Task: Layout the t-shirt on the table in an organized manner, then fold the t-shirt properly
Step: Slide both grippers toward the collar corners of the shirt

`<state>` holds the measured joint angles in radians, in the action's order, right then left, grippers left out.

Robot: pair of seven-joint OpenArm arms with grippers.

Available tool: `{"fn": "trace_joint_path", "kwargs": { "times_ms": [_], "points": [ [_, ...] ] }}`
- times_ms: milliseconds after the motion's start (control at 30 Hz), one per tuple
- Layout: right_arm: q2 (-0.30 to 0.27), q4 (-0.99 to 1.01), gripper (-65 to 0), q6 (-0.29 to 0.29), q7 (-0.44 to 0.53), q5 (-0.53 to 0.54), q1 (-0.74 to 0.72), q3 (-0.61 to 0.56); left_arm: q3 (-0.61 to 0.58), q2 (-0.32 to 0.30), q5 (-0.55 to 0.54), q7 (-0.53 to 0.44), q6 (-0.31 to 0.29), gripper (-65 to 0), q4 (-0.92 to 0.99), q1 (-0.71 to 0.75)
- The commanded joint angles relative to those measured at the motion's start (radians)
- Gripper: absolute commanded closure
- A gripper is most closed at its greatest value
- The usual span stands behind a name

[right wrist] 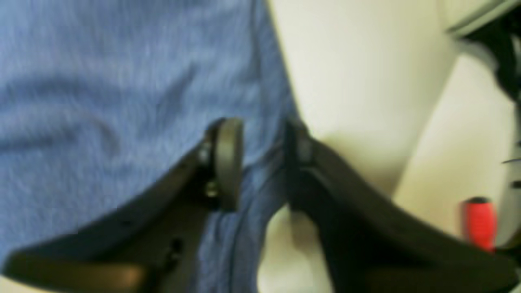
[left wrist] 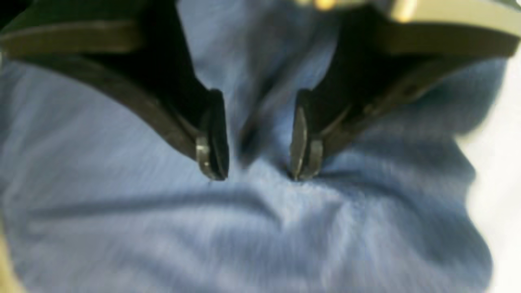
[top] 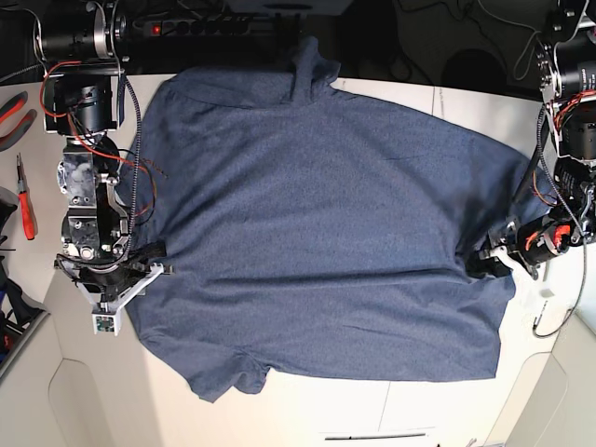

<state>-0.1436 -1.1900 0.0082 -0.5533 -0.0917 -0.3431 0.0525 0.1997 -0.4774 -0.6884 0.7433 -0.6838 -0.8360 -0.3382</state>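
Spread across the table (top: 438,102), the t-shirt (top: 317,223) nears the end of laying-out as the left gripper (left wrist: 255,136) and right gripper (right wrist: 262,162), jaws parted, straddle opposite edges pinching nothing; folding likely demands fresh grips.

The left gripper (left wrist: 258,142) points down with its jaws parted, fingertips (left wrist: 211,156) well apart. The right gripper (right wrist: 260,162) also stands with jaws apart, one dark pad (right wrist: 228,162) on each side of the gap. In the base view, both arms reach in from opposite sides, wrists low.
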Motion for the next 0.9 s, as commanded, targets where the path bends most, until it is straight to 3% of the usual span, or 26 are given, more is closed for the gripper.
{"fn": "trace_joint_path", "kwargs": {
  "times_ms": [0, 100, 300, 467, 633, 767, 867],
  "points": [
    [-0.006, -0.053, -19.5, -0.005, 0.02, -0.024, -0.024, 0.018, 0.021, -0.019, -0.037, -0.011, -0.014, -28.7, -0.016, -0.021],
    [-0.008, -0.158, -19.3, -0.004, -0.021, -0.071, -0.025, 0.064, 0.066, -0.019, -0.072, 0.0, -0.014, -28.6, -0.016, -0.021],
    [-0.011, -0.305, -19.3, 0.006, -0.172, -0.059, -0.004, 0.135, 0.13, -0.019, -0.085, 0.001, -0.014, -28.6, -0.016, -0.013],
    [-0.012, -0.335, -19.3, 0.048, -0.185, -0.051, 0.093, 0.189, 0.177, -0.022, -0.07, -0.026, -0.014, -28.6, -0.016, -0.005],
    [-0.049, -0.387, -14.0, 0.086, -0.185, 0.061, 0.237, 0.224, 0.229, -0.022, -0.026, -0.009, -0.014, -28.6, -0.016, 0.013],
    [-0.061, -0.494, -13.8, 0.13, -0.194, 0.158, 0.359, 0.257, 0.226, -0.021, -0.024, 0.002, -0.014, -28.5, -0.016, 0.074],
    [-0.061, -0.586, -12.4, 0.174, -0.234, 0.262, 0.426, 0.273, 0.226, -0.02, 0.025, -0.067, -0.014, -20.3, -0.016, 0.116]
  ]
}}
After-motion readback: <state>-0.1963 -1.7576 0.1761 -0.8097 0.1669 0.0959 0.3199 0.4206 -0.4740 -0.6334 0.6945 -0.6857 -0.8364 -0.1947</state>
